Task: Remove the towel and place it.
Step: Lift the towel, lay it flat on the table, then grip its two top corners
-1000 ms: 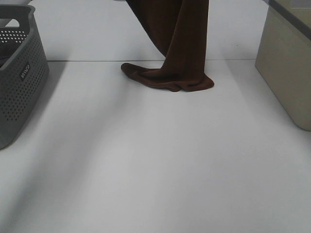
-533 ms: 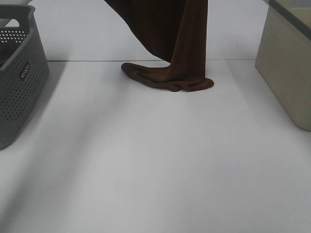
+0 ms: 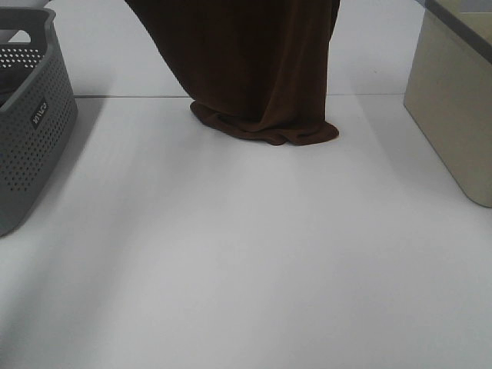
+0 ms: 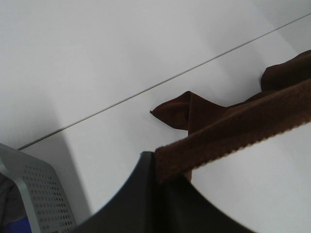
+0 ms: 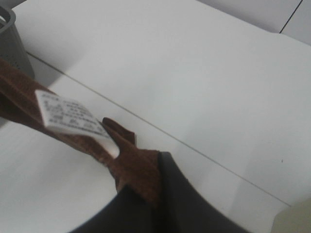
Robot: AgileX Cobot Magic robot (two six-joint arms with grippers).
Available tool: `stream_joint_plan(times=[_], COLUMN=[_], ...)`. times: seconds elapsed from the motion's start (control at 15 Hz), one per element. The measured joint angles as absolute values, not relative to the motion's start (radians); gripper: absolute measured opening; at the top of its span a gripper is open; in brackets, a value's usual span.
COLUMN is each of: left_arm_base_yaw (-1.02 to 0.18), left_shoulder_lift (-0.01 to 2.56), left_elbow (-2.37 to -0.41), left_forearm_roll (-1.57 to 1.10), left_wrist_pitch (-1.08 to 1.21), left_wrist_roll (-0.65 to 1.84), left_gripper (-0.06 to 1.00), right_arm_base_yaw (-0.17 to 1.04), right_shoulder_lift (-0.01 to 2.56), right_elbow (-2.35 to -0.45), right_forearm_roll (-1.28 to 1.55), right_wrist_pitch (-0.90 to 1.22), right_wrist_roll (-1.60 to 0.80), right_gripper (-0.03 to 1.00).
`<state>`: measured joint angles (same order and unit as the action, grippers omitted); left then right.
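A white tabletop [image 3: 231,254] fills the scene, with a seam line running across its far part. The towel [image 3: 254,61] hangs at the far centre as a broad dark brown sheet that runs up past the top edge of the high view. Its lower end lies bunched in folds on the tabletop, just near of the seam. A grey perforated basket [image 3: 34,131] stands at the left edge and a beige bin [image 3: 453,115] at the right, both well apart from the towel.

The left fingers [image 4: 138,191] are clenched on the towel's hem, which stretches taut away from them above the tabletop. The right fingers [image 5: 177,199] are likewise closed tight on the towel's edge, pinching it just beside the white tag [image 5: 73,119]. Neither arm shows in the high view.
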<state>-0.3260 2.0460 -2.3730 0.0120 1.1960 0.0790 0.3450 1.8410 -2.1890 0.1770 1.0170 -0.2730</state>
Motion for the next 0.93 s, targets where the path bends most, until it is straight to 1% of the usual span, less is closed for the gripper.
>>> stream_joint_plan(times=[0.2, 0.33, 0.47, 0.6, 0.73, 0.93], left_arm_base_yaw=[-0.326, -0.326, -0.328, -0.33, -0.334, -0.334], left_shoulder_lift=[1.97, 1.872, 1.713, 1.59, 1.463, 1.339], left_elbow=[-2.371, -2.305, -2.095, -1.935, -1.788, -1.641], left_forearm_roll=[-0.013, -0.017, -0.029, -0.036, -0.034, -0.07], left_wrist_pitch=[1.209, 1.208, 1.208, 1.203, 1.194, 1.182], left_wrist_roll=[0.083, 0.079, 0.051, 0.032, 0.0, -0.025], left_gripper=[0.0, 0.0, 0.0, 0.0, 0.0, 0.0], right_arm_base_yaw=[0.345, 0.345, 0.345, 0.347, 0.349, 0.355], right_shoulder_lift=[1.79, 1.745, 1.706, 1.663, 1.59, 1.492], right_elbow=[-2.189, -2.19, -2.185, -2.133, -2.031, -1.88], right_forearm_roll=[0.211, 0.255, 0.3, 0.338, 0.39, 0.426], right_wrist_pitch=[1.106, 1.18, 1.212, 1.219, 1.224, 1.227], right_wrist_roll=[-0.257, -0.25, -0.229, -0.203, -0.189, -0.17], right_gripper=[0.01, 0.01, 0.01, 0.01, 0.01, 0.01])
